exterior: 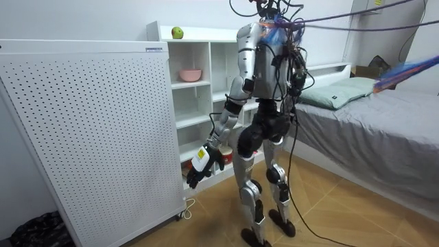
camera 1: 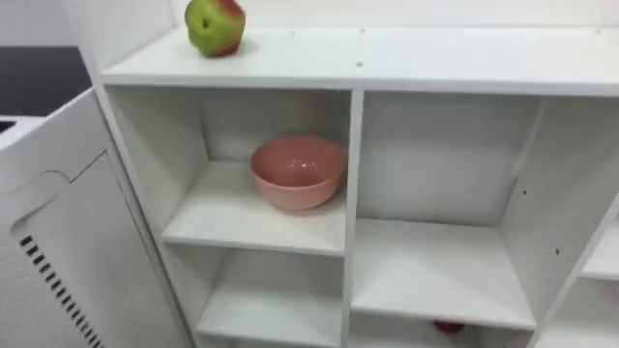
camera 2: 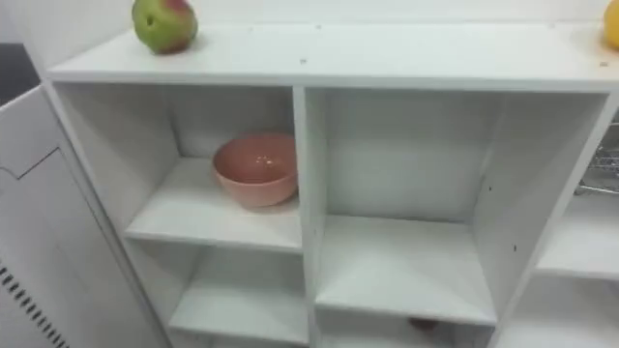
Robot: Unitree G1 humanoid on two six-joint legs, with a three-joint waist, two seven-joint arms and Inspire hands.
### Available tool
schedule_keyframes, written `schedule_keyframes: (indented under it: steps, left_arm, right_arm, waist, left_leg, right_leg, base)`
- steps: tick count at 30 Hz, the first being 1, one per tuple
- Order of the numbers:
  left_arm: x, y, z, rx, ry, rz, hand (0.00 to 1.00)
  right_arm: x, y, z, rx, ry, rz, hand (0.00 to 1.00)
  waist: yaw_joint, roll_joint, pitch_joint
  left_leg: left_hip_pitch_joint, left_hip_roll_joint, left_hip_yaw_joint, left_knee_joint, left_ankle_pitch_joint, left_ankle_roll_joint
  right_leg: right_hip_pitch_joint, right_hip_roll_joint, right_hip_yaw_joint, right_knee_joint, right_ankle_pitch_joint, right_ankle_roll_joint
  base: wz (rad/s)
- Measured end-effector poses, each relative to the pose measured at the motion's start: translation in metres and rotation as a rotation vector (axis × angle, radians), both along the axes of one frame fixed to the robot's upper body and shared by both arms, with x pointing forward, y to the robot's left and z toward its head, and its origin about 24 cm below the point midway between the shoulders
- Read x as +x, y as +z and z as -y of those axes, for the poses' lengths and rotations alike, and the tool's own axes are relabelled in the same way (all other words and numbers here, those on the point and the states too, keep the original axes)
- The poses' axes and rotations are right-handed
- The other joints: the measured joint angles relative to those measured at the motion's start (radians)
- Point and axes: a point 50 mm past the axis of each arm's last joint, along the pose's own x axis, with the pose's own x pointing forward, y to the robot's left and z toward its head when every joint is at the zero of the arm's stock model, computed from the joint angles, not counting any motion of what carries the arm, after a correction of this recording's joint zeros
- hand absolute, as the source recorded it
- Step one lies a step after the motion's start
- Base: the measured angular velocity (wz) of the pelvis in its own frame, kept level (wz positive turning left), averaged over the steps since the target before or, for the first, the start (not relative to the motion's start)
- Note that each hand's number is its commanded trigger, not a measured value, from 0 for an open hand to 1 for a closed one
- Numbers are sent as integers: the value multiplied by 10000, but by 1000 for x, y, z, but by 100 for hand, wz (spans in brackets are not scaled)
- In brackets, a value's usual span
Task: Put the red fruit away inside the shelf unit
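Note:
A green and red apple (camera 1: 215, 26) lies on the top board of the white closet (camera 1: 387, 58), at its left end; the room view also has the apple (exterior: 178, 32) up there. A pink bowl (camera 1: 298, 171) stands on the shelf of the upper left compartment. At the right end of the top board the edge of a yellow fruit (camera 2: 611, 24) shows. A small red thing (camera 1: 448, 327) lies low in the middle column. In the room view I stand facing the closet, and my left hand (exterior: 203, 163) hangs low with loose fingers, holding nothing.
A white perforated panel (exterior: 89, 130) stands against the closet's left side, close to my left arm. A bed with a grey cover (exterior: 370, 130) is to my right. A dark bundle (exterior: 34, 230) lies on the floor at the panel's foot.

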Motion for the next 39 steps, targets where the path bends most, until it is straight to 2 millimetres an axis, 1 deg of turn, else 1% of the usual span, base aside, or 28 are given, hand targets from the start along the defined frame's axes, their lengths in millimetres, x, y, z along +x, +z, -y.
schedule_keyframes:
  steps: [1,2,3,4,5,6,7,8,9,10,11,12,13,14,15,17,18,19,20,21,22,23,24,25,27,33,37,39]
  left_arm:
    - [-5,-2,4,24,-261,-186,0]
    - [-5,-3,7,10,-390,-200,0]
    - [-13,-3,8,105,-349,-284,0]
    - [-17,-3,7,150,-255,-367,0]
    - [-27,-5,8,154,-111,-629,0]
    - [-25,-4,8,196,-222,-588,0]
    - [-24,-4,8,222,-362,-558,0]
    - [-20,-3,10,295,-669,-482,0]
    - [-17,-3,11,407,-966,-428,0]
    - [-20,-3,11,468,-989,-502,0]
    - [-26,-4,14,464,-744,-670,0]
    - [-31,-5,16,421,-420,-795,0]
    - [-35,-6,16,408,-227,-867,0]
    - [-42,-6,15,422,71,-1049,0]
    - [-45,-6,14,455,177,-1175,0]
    - [-45,-6,12,489,135,-1289,0]
    - [-42,-6,12,558,-78,-1303,0]
    - [-41,-6,13,573,-195,-1331,0]
    - [-39,-6,14,575,-374,-1339,0]
    - [-41,-5,11,620,-351,-1396,0]
    - [-41,-5,9,657,-262,-1398,0]
    - [-43,-6,11,589,-157,-1578,0]
    - [-42,-8,14,493,-188,-1654,0]
    - [-35,-9,17,345,-242,-1499,0]
    - [-28,-9,18,241,-485,-1321,0]
    - [-30,-10,19,-114,-574,-1519,0]
    - [-31,-11,20,-347,-624,-1641,0]
    - [-34,-13,21,-556,-623,-1886,0]
  right_arm:
    - [-8,-3,-2,64,-502,-50,0]
    - [-9,-4,-2,74,-687,-27,0]
    - [-4,-6,-7,235,-937,249,0]
    - [1,-5,-9,298,-922,466,0]
    - [2,-5,-12,228,-989,658,0]
    - [-7,-7,-11,123,-1352,474,0]
    - [-13,-8,-10,54,-1543,308,0]
    - [-23,-10,-7,-48,-1885,-8,0]
    - [-30,-11,-6,-83,-2162,-259,0]
    - [-35,-13,-7,-80,-2291,-451,0]
    - [-40,-14,-6,-134,-2419,-702,0]
    - [-44,-16,-5,-165,-2468,-965,0]
    - [-46,-16,-5,-172,-2462,-1080,0]
    - [-50,-17,-4,-155,-2559,-1309,0]
    - [-55,-18,-2,-133,-2721,-1519,0]
    - [-63,-19,-1,-185,-2934,-2025,0]
    - [-68,-19,0,-106,-3130,-2328,0]
    - [-70,-20,0,-68,-3210,-2457,0]
    - [-71,-20,0,22,-3270,-2603,0]
    - [-70,-22,-3,256,-3261,-2653,0]
    - [-66,-23,-6,421,-3224,-2590,0]
    - [-60,-23,-7,595,-3142,-2500,0]
    - [-55,-24,-8,750,-3120,-2472,0]
    - [-59,-24,-8,887,-3179,-2682,0]
    - [-59,-25,-10,1252,-3089,-2821,0]
    - [-47,-26,-13,1807,-2544,-2784,0]
    - [-44,-27,-14,2024,-2482,-2827,0]
    - [-45,-28,-15,2145,-2312,-3024,0]
  waist:
    - [7,92,25]
    - [76,328,97]
    - [130,458,66]
    - [128,432,70]
    - [-286,472,-17]
    - [-577,276,70]
    - [-639,239,74]
    - [-682,167,81]
    - [-630,36,58]
    - [-572,-5,5]
    - [-459,-49,7]
    - [-322,-21,25]
    - [-252,-37,14]
    - [-227,-78,20]
    - [-281,-142,7]
    - [-305,-199,-6]
    - [-256,-183,-18]
    - [-227,-133,12]
    - [-198,33,91]
    - [-164,8,69]
    - [-99,-33,67]
    - [-192,-136,38]
    - [-382,-83,58]
    - [-499,-57,63]
    - [-523,-76,55]
    - [-494,-146,82]
    - [-431,-183,82]
    - [-471,-194,81]
  left_leg:
    - [614,114,-696,-569,130,-14]
    - [927,308,-1245,-776,132,-19]
    - [1145,571,-1921,-862,133,-30]
    - [1082,612,-1894,-830,112,-76]
    - [1050,845,-1383,-755,11,-613]
    - [1054,857,-734,-846,92,-747]
    - [1028,812,-540,-941,96,-749]
    - [754,641,-208,-1073,155,-694]
    - [412,451,51,-1127,551,-321]
    - [443,419,279,-1177,756,-279]
    - [780,395,476,-1148,842,-230]
    - [1045,356,356,-1165,842,-228]
    - [1161,331,224,-1196,842,-228]
    - [1358,235,-16,-1314,836,-230]
    - [1450,155,-57,-1428,834,-230]
    - [1544,107,3,-1473,834,-227]
    - [1632,140,74,-1505,838,-222]
    - [1721,226,22,-1514,844,-214]
    - [1914,361,-305,-1516,852,-205]
    - [1999,418,-864,-1497,851,-206]
    - [1999,367,-983,-1484,841,-218]
    - [1932,451,-962,-1476,729,-313]
    - [1924,468,-680,-1491,718,-331]
    - [1966,483,-340,-1495,718,-331]
    - [2019,534,-9,-1496,721,-328]
    - [2132,547,96,-1488,718,-330]
    - [2139,489,95,-1488,717,-330]
    - [2156,456,101,-1485,707,-316]
  right_leg:
    - [-40,67,-103,507,117,-28]
    - [-222,228,-33,812,8,-59]
    - [-640,597,432,-48,134,-284]
    - [-820,660,536,-661,606,-378]
    - [-524,720,142,-876,1127,-547]
    - [-125,678,63,-1090,1128,-547]
    - [62,664,275,-1189,1127,-547]
    - [396,647,1006,-1403,1128,-541]
    - [578,541,1463,-1466,1084,-464]
    - [655,495,1488,-1474,1074,-390]
    - [816,489,1364,-1511,1143,-256]
    - [1012,515,1205,-1572,1156,-234]
    - [1102,502,1051,-1582,1165,-223]
    - [1390,475,747,-1739,1210,-194]
    - [1610,435,585,-1963,1216,-182]
    - [1758,401,557,-2045,1214,-178]
    - [1729,414,567,-1877,1209,-170]
    - [1682,430,551,-1670,1205,-164]
    - [1499,482,522,-1158,1145,-110]
    - [1377,576,691,-1575,939,-18]
    - [1313,570,787,-2239,1168,-75]
    - [1278,574,563,-2324,1408,-250]
    - [1296,609,414,-2213,1405,-254]
    - [1381,652,427,-2202,1405,-254]
    - [1446,709,573,-2183,1403,-256]
    - [1538,720,560,-2106,1402,-257]
    - [1551,712,557,-2109,1402,-256]
    - [1548,684,564,-2105,1399,-252]
  base:
    - [-39]
    - [-78]
    - [-87]
    - [-53]
    - [26]
    - [64]
    - [70]
    - [55]
    - [43]
    - [15]
    - [-13]
    - [-22]
    - [-26]
    - [-9]
    - [6]
    - [27]
    - [13]
    - [-12]
    - [-33]
    - [-49]
    - [-59]
    - [-27]
    - [12]
    - [40]
    - [19]
    - [5]
    - [7]
    - [9]
